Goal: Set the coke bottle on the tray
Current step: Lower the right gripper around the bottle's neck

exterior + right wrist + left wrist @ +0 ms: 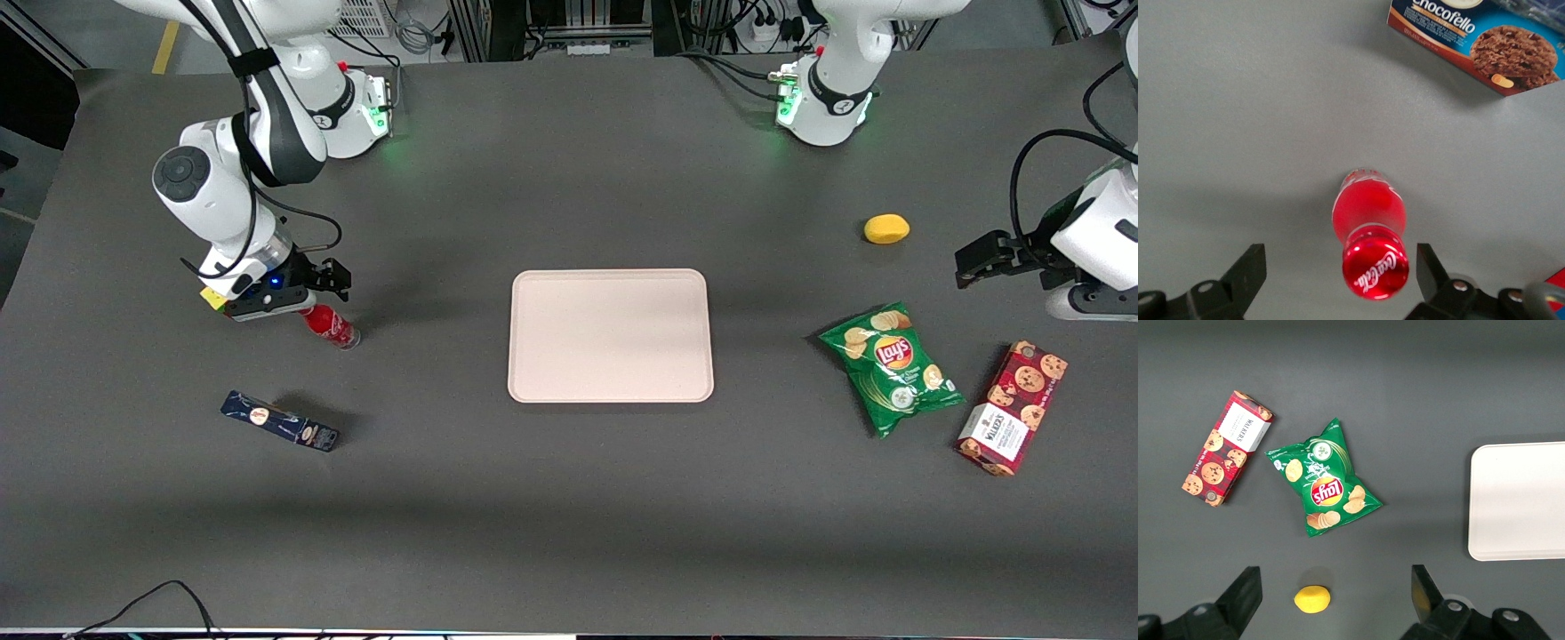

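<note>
One coke bottle stood between the wide-open, empty gripper fingers near the working arm's table end; one tray lay mid-table, one Chocofello box nearby.

Overhead front; two downward wrist views

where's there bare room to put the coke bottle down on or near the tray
The tray is bare all over. Bare table borders every side of it, widest nearer the front camera. It is crowded toward the parked arm's end: chips bag, cookie box, lemon. The open gripper straddles the coke bottle, with a dark blue box close by.
</note>
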`<state>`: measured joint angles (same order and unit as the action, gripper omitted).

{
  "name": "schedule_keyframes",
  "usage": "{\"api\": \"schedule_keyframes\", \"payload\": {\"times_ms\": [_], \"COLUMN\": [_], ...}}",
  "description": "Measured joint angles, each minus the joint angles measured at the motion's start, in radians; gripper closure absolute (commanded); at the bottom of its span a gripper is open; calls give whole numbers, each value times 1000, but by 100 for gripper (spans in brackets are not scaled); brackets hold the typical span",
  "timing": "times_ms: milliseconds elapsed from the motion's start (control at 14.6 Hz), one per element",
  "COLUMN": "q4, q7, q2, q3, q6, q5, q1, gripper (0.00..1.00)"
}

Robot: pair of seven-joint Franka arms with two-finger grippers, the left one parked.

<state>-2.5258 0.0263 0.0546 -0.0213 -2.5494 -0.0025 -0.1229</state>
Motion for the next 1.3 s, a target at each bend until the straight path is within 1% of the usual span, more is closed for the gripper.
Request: {"api": "schedule_keyframes", "payload": {"times_ms": [892,1304], "q4": [0,1], "q7": [14,48], "q2": [-22,-49], "q3": [5,12], "q6": [-7,-42], "q5": [0,0], "q1": [11,12], "gripper": [0,0]}}
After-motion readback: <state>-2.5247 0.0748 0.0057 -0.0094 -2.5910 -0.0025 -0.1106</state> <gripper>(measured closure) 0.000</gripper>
